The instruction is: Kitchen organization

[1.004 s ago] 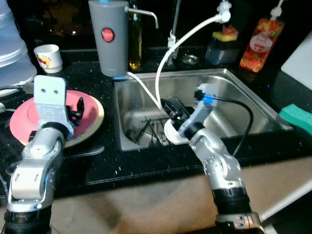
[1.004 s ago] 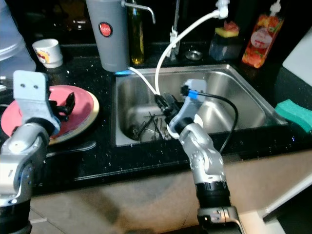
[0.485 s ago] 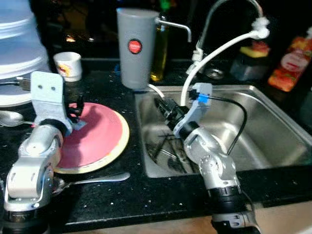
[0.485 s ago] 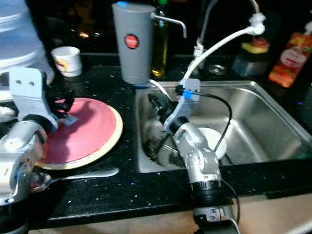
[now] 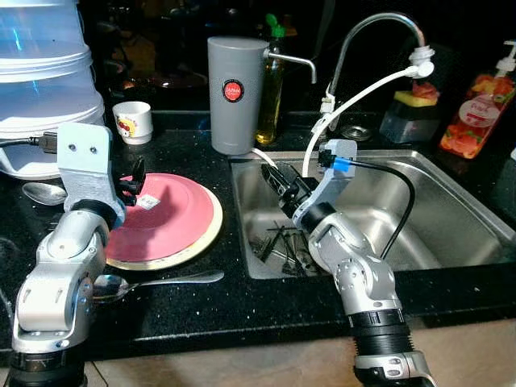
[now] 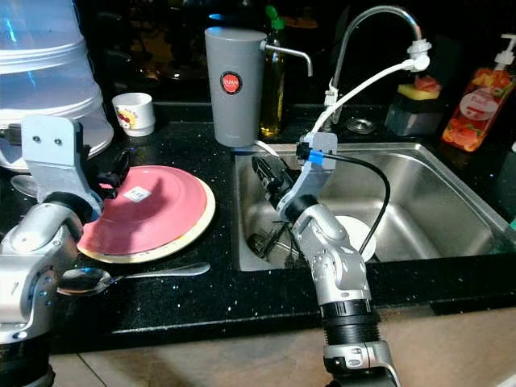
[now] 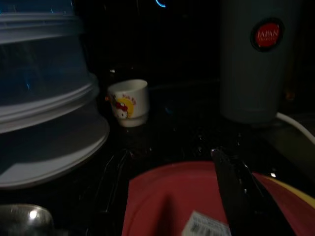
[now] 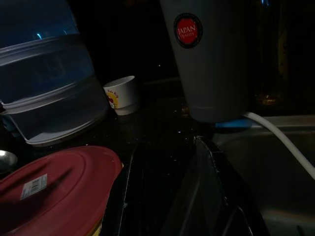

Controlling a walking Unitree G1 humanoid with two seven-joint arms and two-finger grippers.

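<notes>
Left claw: I've got my left gripper [image 5: 135,179] over the near-left rim of the pink plate, fingers [image 7: 236,191] spread apart with nothing between them.
Pink plate: the pink plate [image 5: 165,218] lies flat on the black counter [image 5: 201,314] right under and just ahead of my left claw; a white barcode sticker [image 6: 138,193] sits on it close to the fingertips.
Right claw: my right gripper [image 5: 278,179] hangs above the sink at its left wall, fingers [image 8: 209,191] parted, holding nothing.
Sink: the steel sink [image 5: 451,218] opens under my right claw; a heap of dark cutlery [image 5: 278,242] lies on the bottom below it, and a small white dish [image 6: 355,238] lies behind my forearm.
Spoon: a spoon [image 5: 153,280] lies on the counter behind my left claw, just beside the plate's near edge.
Grey canister: a grey canister [image 5: 235,95] with a red badge stands well ahead of both claws, at the sink's back-left corner.
Cup: a small white cup [image 5: 132,121] stands ahead of my left claw, next to the stacked clear containers [image 5: 44,89].
Hose: a white hose [image 5: 355,97] arcs from the tap [image 5: 375,32] down past my right claw.
</notes>
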